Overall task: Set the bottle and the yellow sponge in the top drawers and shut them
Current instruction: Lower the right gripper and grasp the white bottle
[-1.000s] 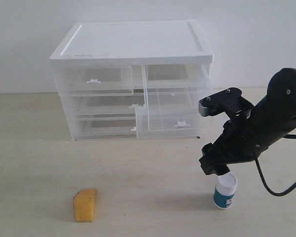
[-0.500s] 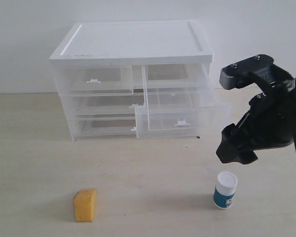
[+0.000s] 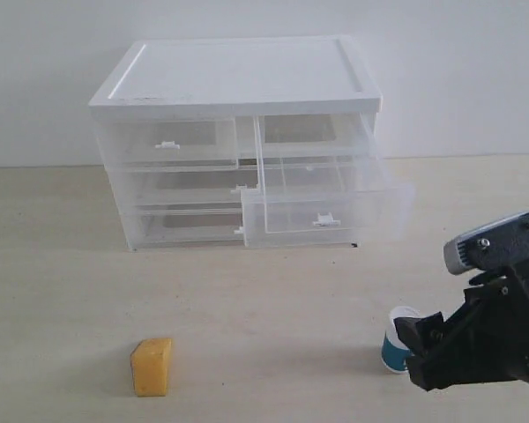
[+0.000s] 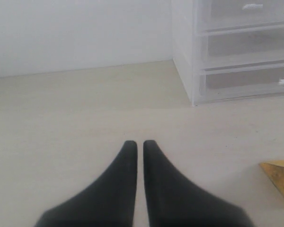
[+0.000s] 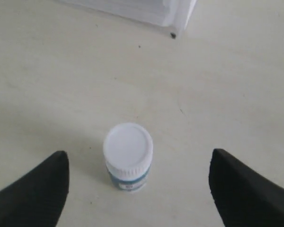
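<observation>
Right wrist view showed the right gripper splayed wide, framing the bottle, seemingly to grasp it; the left gripper was pinched together, empty.

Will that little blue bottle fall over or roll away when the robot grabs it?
The bottle is squat and stands upright, so it probably won't tip easily. Knocked onto its round side, it would likely roll. It looks like hard plastic, so probably stiff and light.
</observation>
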Tool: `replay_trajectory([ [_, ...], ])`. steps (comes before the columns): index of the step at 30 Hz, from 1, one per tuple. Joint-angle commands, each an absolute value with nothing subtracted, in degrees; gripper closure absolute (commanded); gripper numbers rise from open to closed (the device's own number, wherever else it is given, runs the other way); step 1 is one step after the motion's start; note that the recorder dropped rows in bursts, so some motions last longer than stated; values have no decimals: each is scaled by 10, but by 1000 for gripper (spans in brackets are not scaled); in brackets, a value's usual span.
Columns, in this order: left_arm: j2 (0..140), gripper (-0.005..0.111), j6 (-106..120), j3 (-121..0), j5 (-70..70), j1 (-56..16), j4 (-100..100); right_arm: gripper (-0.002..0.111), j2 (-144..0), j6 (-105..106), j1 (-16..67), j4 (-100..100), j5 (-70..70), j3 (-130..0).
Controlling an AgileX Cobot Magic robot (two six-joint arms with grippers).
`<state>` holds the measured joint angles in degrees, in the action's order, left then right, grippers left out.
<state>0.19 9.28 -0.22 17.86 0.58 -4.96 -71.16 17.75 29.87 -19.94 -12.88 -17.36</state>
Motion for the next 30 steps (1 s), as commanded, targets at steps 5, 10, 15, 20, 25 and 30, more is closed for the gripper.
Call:
replay_trajectory([
  [5, 0, 103, 95, 0, 176, 7, -49, 36, -741, 140, 337, -193, -358, -103],
  [10, 0, 103, 95, 0, 176, 7, -49, 36, -811, 81, 337, -142, -392, -103],
  [15, 0, 103, 95, 0, 176, 7, -49, 36, -883, 57, 337, -132, -472, -103],
  [20, 0, 103, 95, 0, 176, 7, -49, 36, -943, 55, 337, -127, -483, -129],
  [25, 0, 103, 95, 0, 176, 7, -49, 36, -992, 54, 337, -114, -485, -159],
  [30, 0, 103, 95, 0, 176, 7, -49, 39, -1020, 53, 337, -114, -487, -176],
])
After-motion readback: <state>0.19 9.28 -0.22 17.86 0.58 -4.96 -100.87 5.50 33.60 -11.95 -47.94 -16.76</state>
